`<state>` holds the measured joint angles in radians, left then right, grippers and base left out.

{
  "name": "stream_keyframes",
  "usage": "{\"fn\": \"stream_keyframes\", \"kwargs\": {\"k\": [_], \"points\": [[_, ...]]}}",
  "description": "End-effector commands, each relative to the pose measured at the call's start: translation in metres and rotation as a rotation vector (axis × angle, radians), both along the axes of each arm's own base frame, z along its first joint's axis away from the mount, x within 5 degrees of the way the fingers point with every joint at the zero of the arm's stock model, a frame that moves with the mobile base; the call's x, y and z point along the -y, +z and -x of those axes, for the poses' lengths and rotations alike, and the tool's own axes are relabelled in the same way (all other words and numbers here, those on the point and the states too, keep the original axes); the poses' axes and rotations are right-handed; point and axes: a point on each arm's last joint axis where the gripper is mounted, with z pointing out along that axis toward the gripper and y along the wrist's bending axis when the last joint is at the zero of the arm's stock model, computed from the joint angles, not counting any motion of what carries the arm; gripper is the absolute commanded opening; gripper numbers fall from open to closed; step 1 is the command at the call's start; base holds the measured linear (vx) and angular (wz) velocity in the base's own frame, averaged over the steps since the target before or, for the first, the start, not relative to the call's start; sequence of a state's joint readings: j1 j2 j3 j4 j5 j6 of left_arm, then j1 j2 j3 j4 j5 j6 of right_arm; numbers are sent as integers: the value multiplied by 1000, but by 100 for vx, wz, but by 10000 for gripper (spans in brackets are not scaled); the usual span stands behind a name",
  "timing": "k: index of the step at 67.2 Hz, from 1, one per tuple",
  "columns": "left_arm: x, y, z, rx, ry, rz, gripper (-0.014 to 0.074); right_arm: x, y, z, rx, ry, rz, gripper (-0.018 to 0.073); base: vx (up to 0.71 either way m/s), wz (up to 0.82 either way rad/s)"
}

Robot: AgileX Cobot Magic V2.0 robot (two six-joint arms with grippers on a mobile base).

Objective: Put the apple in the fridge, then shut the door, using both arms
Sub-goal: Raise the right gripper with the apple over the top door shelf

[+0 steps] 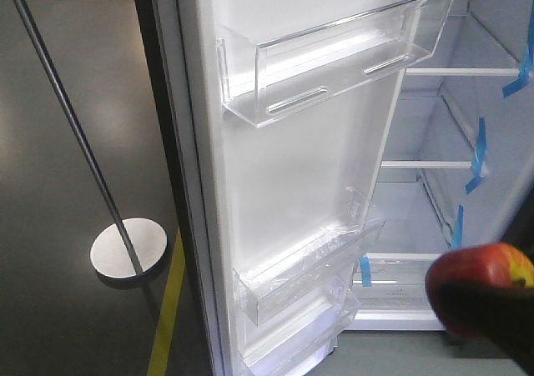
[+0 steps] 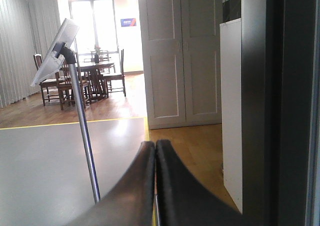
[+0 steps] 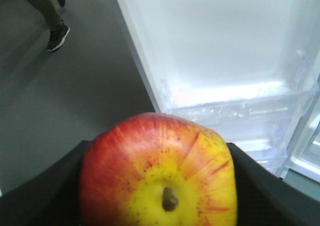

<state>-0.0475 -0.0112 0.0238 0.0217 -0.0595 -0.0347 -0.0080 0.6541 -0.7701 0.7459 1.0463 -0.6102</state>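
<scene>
My right gripper (image 3: pixel 159 186) holds the apple (image 3: pixel 157 171), red with a yellow patch round its stem, black fingers on both sides. In the front view the apple (image 1: pixel 480 272) sits at the lower right, held before the open fridge (image 1: pixel 434 134), whose white interior has glass shelves and blue tape strips. The door (image 1: pixel 309 176) stands open at the centre, its white liner with clear bins facing me; it also shows in the right wrist view (image 3: pixel 215 50). My left gripper (image 2: pixel 155 151) is shut and empty, beside the door's dark outer edge (image 2: pixel 295 105).
A metal pole on a round white base (image 1: pixel 125 247) stands on the grey floor to the left, with a yellow floor line (image 1: pixel 167 309) near it. A person's foot (image 3: pixel 57 35) is at the upper left of the right wrist view. White cabinet doors (image 2: pixel 180 55) stand far back.
</scene>
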Motion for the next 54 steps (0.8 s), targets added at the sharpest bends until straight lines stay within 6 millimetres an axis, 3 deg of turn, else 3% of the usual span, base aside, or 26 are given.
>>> {"fn": "stream_keyframes", "kwargs": {"k": [1,30,44,54], "points": [[0,3,2,68,-4,14,-6,0,40,-23,116,-23,-41,388,0,0],[0,3,2,68,-4,14,-6,-8,149,-106,256,71,-135,388,0,0],[0,3,2,68,-4,14,-6,-11,183,-142,333,99,-190,388,0,0],[0,3,2,68,-4,14,-6,-13,193,-170,354,117,-244,388,0,0]]}}
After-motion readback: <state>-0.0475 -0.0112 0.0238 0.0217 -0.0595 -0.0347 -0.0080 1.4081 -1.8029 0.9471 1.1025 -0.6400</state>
